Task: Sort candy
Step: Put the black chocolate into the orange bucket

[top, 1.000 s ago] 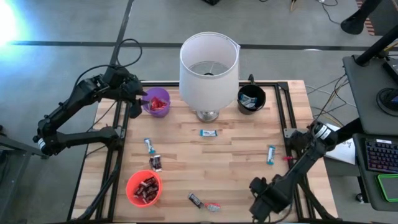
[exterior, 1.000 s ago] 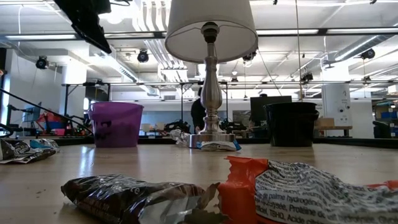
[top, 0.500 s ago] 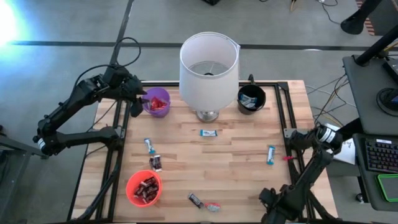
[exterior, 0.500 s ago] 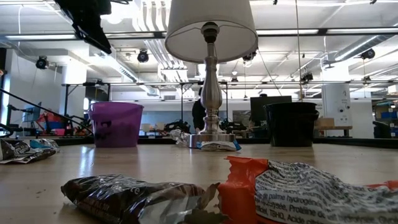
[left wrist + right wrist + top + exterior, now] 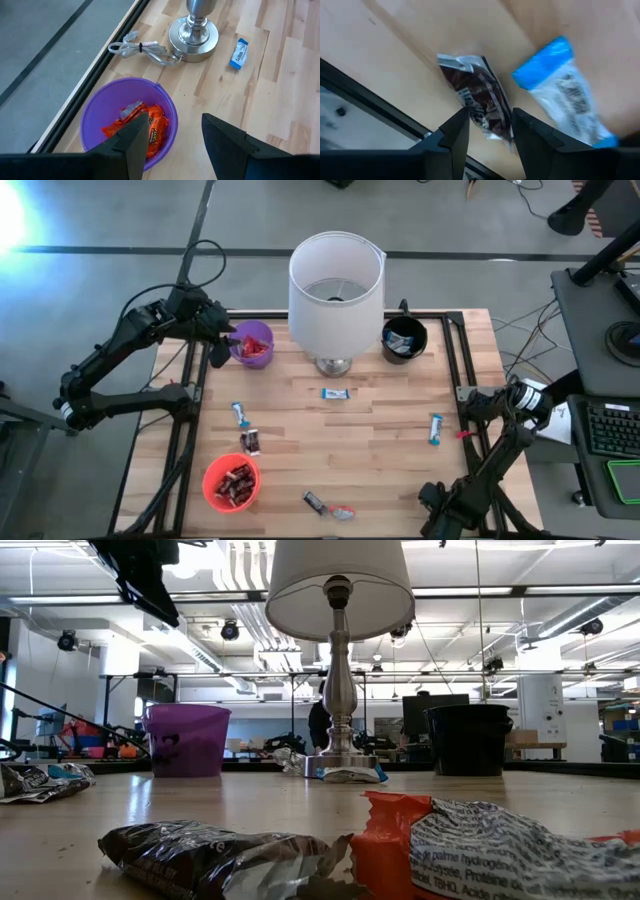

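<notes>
Lamp [image 5: 336,290] is seen beyond the left gripper [image 5: 172,142], whose spread fingers hang over the purple cup [image 5: 95,117] of red candy [image 5: 142,127]. A dark candy bar [image 5: 482,102] lies ahead of the right gripper's [image 5: 487,135] parted fingers, unmoved since earlier.

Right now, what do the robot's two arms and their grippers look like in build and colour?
Both arms are matte black, made of slim jointed links. A dark cable loops up behind the left arm. The right arm has a light collar near its base. The left gripper and right gripper each have two broad, flat black fingers with angular edges. Dark markings are visible on the collar.
</notes>
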Controlling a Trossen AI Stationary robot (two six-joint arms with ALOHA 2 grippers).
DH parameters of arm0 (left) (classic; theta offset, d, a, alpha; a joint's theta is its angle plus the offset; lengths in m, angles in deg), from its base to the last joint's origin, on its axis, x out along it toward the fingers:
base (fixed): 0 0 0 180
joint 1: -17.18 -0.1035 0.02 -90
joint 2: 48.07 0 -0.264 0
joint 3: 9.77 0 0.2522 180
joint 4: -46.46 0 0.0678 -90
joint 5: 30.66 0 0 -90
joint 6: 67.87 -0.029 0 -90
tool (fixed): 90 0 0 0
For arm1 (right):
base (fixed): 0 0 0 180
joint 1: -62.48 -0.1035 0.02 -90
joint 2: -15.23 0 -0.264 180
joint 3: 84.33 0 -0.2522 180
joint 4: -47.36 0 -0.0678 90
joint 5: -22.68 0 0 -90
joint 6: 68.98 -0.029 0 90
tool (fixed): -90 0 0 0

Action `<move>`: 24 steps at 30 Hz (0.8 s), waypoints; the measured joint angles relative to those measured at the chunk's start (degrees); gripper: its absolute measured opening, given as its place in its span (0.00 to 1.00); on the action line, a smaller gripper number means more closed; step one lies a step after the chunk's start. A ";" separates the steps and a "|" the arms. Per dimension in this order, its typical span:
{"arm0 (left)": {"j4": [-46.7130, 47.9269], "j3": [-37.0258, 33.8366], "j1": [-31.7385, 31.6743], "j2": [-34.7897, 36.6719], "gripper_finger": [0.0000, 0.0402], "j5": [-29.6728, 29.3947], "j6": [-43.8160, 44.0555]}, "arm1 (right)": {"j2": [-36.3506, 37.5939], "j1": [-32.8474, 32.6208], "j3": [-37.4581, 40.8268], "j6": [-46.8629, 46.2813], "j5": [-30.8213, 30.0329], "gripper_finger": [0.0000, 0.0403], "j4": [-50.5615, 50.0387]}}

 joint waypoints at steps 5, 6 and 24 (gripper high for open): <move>0.04 0.00 0.00 0.00 0.41 0.00 0.00 | 0.03 0.02 2.67 -1.58 0.25 0.34 6.53; 0.02 0.00 0.00 0.00 0.41 0.00 0.00 | 0.08 0.02 2.98 -2.17 0.25 0.34 6.87; 0.03 0.00 0.00 -0.15 0.41 0.01 0.65 | 0.28 0.17 0.90 -2.35 -0.40 0.05 7.70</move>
